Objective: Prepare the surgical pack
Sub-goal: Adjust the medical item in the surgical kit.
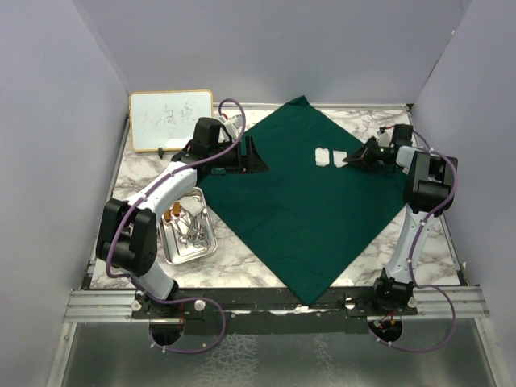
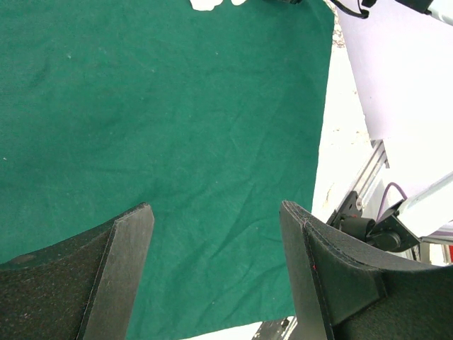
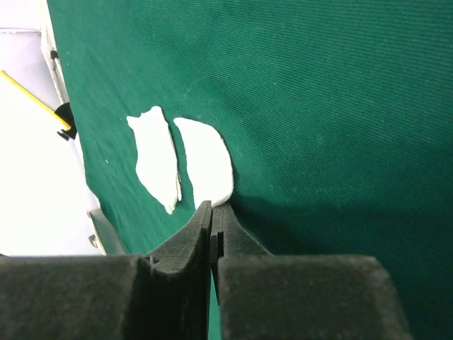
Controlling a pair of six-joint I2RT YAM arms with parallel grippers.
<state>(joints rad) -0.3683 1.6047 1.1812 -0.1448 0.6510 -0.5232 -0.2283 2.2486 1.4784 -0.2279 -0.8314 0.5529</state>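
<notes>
The drape (image 1: pixel 302 201) lies spread cornerwise on the middle of the table (image 1: pixel 145 173), one corner at the far edge, the opposite one over the near edge. Two gauze squares (image 1: pixel 322 156) lie side by side on its far right part. The right gripper (image 1: pixel 352 160) is at the right square's outer edge. The left gripper (image 1: pixel 256 155) is over the drape's left corner. The tray (image 1: pixel 167 242) lies left of the drape, with instruments (image 1: pixel 192 226) in it. The board (image 1: pixel 171 119) stands behind the tray, in the far left corner.

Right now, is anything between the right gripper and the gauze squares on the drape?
Nothing visible. The right gripper is shut with its tips at the edge of the nearer gauze square; the second square lies beside it on the green drape.
</notes>
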